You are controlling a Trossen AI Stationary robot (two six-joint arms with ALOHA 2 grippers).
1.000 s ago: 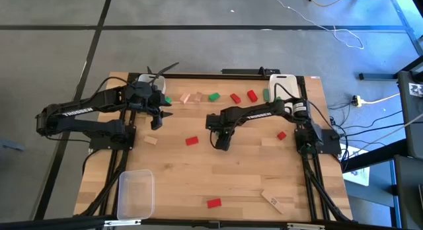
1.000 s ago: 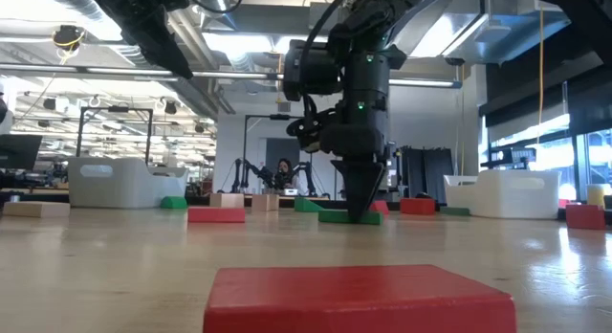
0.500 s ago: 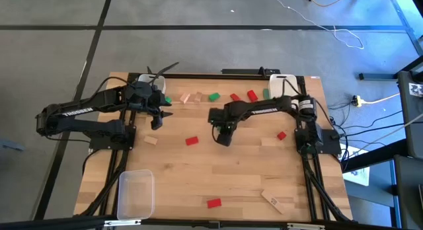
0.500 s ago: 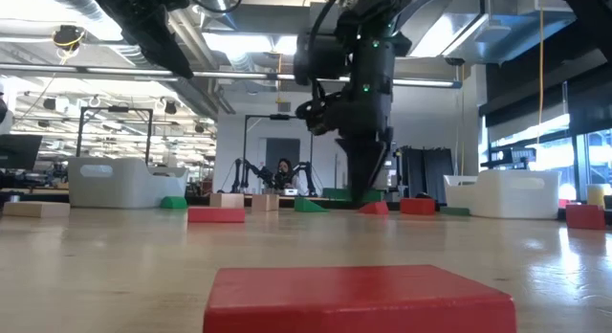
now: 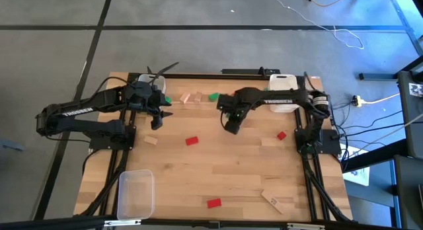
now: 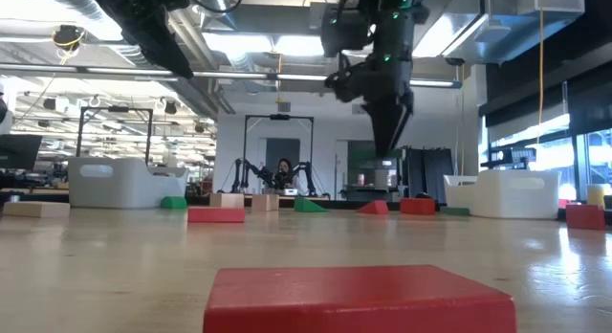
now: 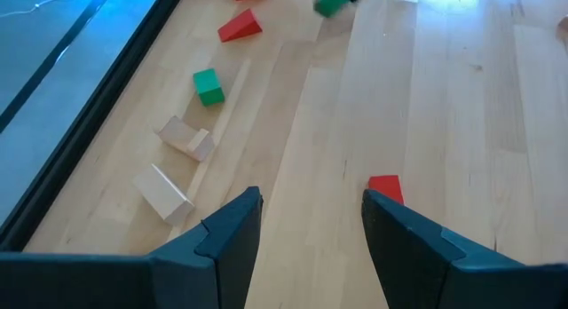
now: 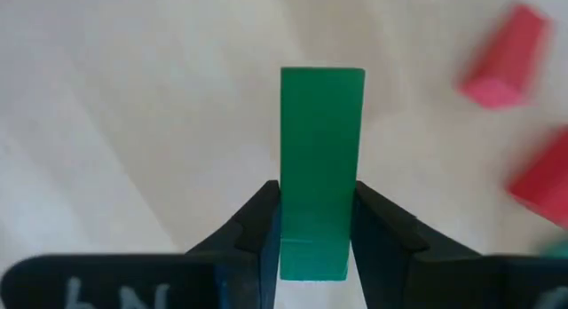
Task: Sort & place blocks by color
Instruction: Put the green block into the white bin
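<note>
Since a second ago the right gripper (image 5: 230, 127) has risen and gone toward the upper centre of the high view; its fingers are clamped on a green block (image 8: 321, 167), held clear above the counter (image 5: 244, 184). It should carry it level and lower it into the white bin at the upper right. The left gripper (image 5: 157, 123) waits at upper left, fingers apart.

Right pincer (image 5: 230, 126) above mid counter (image 5: 244, 177), loose blocks (image 5: 192, 141) to its left, clear bin (image 5: 135, 193) at the near-left corner
</note>
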